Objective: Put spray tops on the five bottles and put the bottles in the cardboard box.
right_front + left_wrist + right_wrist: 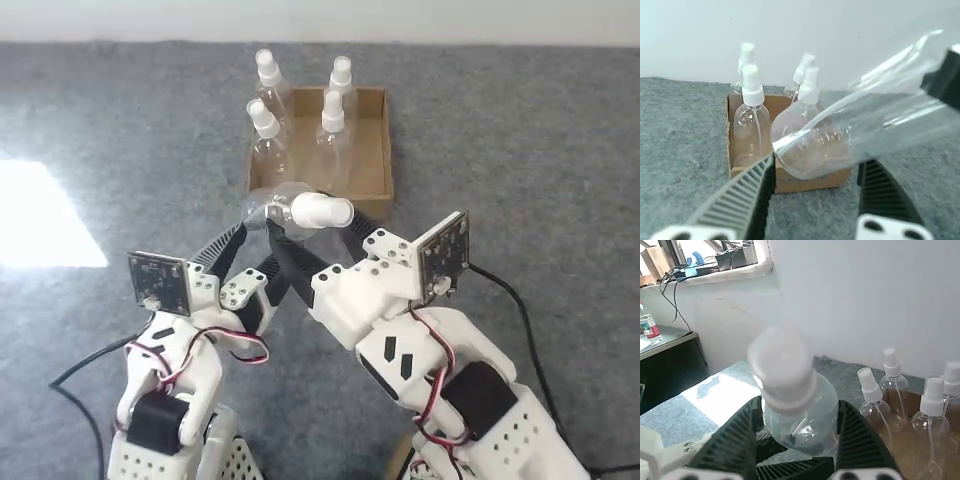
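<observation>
Clear thin plastic, likely light and slippery: the bottle hangs above the counter's middle, beside the cardboard box, the right hand closed on its stiffer shoulder. The left hand is not gripping.

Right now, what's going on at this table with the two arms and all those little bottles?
Four bottles with spray tops on stand in the cardboard box. The right pincer holds the fifth bottle on its side in the air, just short of the box's near edge, with its white spray top on. The left pincer sits at that bottle's base; it is not gripping.
</observation>
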Action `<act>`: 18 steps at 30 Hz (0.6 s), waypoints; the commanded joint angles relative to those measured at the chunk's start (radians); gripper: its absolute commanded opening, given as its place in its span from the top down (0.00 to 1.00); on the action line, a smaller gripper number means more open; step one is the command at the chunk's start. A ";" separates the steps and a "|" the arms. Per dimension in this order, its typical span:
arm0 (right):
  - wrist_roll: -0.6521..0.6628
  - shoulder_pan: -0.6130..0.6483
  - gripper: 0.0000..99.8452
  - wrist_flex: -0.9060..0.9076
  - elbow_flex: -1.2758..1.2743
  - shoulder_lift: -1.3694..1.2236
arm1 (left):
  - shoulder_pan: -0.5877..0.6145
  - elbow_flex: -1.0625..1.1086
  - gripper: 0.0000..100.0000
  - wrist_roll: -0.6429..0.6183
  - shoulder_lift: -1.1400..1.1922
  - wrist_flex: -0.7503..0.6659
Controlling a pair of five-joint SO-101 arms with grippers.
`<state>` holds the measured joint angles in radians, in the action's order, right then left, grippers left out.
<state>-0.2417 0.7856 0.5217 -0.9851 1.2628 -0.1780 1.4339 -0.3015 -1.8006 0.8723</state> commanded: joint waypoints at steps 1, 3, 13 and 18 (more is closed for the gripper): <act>0.000 -0.036 0.99 0.010 0.046 -0.012 | 0.011 -0.024 0.76 -0.009 -0.020 -0.008; 0.000 -0.087 0.99 0.004 0.046 -0.015 | 0.011 -0.056 0.76 -0.009 -0.021 0.037; 0.000 -0.266 0.99 -0.022 0.051 -0.015 | 0.011 -0.102 0.75 -0.009 -0.021 0.098; 0.054 -0.326 0.99 -0.022 0.052 -0.016 | 0.038 -0.110 0.75 -0.003 -0.021 0.097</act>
<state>-0.2371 0.5063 0.5217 -0.9866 1.2597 -0.1596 1.3832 -0.3015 -1.8006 0.9674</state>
